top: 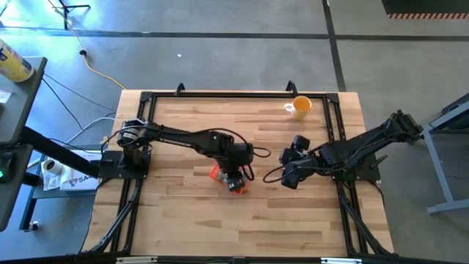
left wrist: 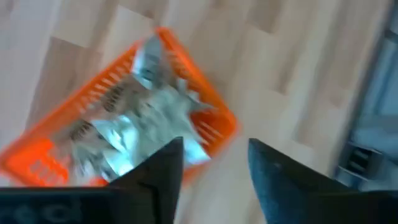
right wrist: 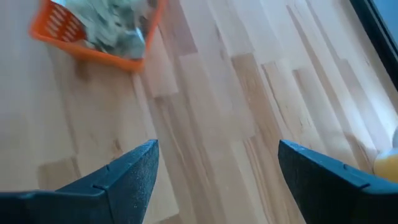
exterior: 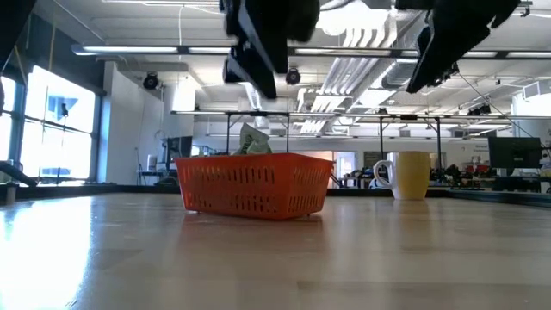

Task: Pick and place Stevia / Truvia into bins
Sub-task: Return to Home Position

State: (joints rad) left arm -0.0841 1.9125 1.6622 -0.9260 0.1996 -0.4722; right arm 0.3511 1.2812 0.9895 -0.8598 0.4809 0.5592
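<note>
Sachets (left wrist: 143, 118) heaped in the bin (left wrist: 193, 74), pale green and white, but smeared in both wrist views, so their print can't be read. From table level only a couple of corners poke over the rim; the slotted orange wall hides the rest. From above, the bin is mostly covered by the left gripper (top: 234, 180), with just slivers of orange showing beside it, near the middle of the table (top: 183, 220). That gripper hangs over the bin, fingers parted, nothing between them. The right gripper (right wrist: 217, 146) hovers to the right of the bin, fingers spread wide and holding nothing, bare wood below. In the low view both arms are cut off by the top edge and show only as dark shapes. A yellow cup (top: 301, 105) stands toward the far right corner, well apart from the bin, too small to show any marking.
</note>
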